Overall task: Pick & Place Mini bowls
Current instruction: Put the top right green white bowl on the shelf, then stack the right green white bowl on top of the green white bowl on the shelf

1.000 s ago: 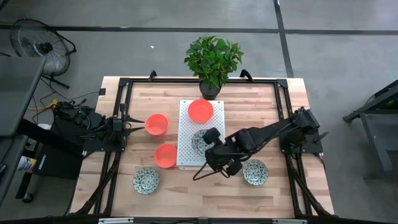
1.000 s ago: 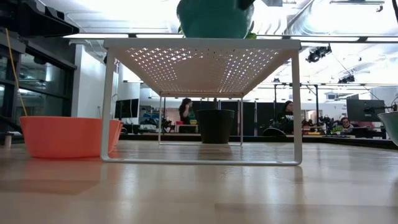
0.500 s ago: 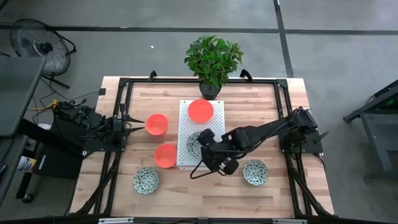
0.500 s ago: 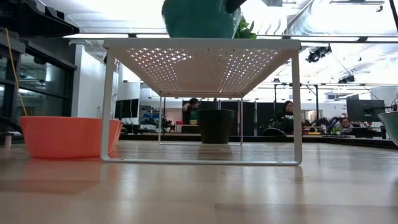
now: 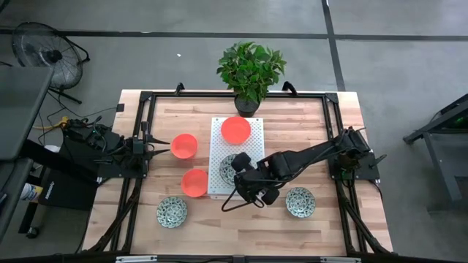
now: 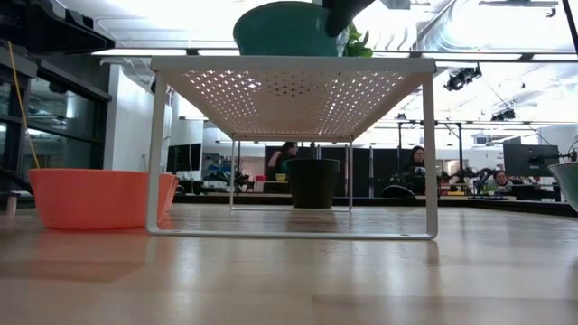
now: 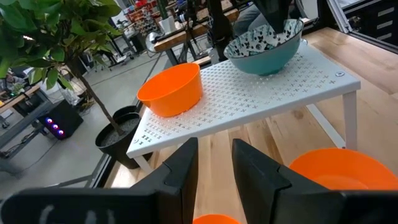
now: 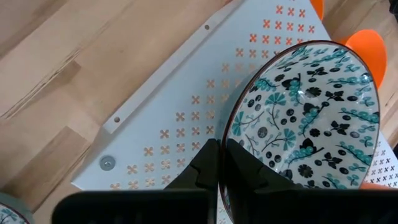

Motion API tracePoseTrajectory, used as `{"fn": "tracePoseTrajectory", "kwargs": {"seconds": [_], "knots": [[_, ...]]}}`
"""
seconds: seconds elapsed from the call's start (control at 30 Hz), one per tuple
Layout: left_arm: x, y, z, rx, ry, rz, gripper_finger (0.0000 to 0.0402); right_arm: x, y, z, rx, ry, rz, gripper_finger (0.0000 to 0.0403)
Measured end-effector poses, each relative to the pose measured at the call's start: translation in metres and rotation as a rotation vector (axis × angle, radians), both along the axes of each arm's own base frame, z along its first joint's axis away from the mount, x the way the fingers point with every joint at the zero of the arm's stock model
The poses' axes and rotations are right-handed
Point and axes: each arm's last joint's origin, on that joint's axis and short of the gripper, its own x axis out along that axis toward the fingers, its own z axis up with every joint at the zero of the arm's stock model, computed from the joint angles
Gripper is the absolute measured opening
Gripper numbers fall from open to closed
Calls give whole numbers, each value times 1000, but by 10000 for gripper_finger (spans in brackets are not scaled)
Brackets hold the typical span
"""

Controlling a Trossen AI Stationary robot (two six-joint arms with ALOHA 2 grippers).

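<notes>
Centrally in the high view, the right gripper (image 5: 239, 169) pinches the rim of a patterned bowl (image 8: 306, 115) resting on the white perforated rack (image 5: 217, 145); probably light, rigid, glazed-slick and chippable, so the rim suits gripping.

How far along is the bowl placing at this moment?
Done: one orange bowl sits on the white rack. In hand: the right gripper is shut on the rim of a patterned bowl resting on the rack. Left: two orange bowls and two patterned bowls lie on the table. The left gripper waits at the table's left edge.
</notes>
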Motion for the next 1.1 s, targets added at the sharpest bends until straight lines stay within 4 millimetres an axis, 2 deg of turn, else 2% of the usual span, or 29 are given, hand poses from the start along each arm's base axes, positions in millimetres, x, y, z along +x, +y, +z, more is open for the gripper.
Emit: {"fn": "tracePoseTrajectory", "kwargs": {"seconds": [0.6,0.77,0.9,1.1], "knots": [[0,0,0,0,0,0,95,0,0,1,2,-16,-68,119],[0,0,0,0,0,0,95,-4,-2,18,13,-31,-130,138],[0,0,0,0,0,0,95,-12,-2,40,-33,-55,-201,147],[0,0,0,0,0,0,95,-36,-4,68,15,-26,-464,149]]}}
